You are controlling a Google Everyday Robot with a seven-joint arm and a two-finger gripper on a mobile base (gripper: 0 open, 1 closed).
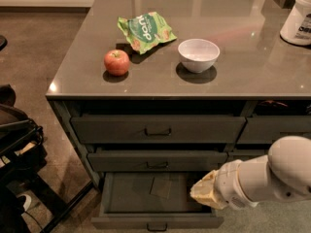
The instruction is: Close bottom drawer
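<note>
The bottom drawer (156, 221) stands pulled out at the foot of the cabinet. It is wide, shallow and dark grey, with a small dark pull at the centre of its low front. A flat dark square card (160, 187) lies inside it. My gripper (203, 192), with tan fingers on a white arm, hangs over the drawer's right inner side, just above its right rear corner. The middle drawer (156, 161) and the top drawer (158, 128) above it are slightly open.
On the grey countertop (252, 67) sit a red apple (116, 62), a green snack bag (146, 30), a white bowl (198, 55) and a white jar (297, 18) at the far right. A dark chair or cart (17, 144) stands on the floor to the left.
</note>
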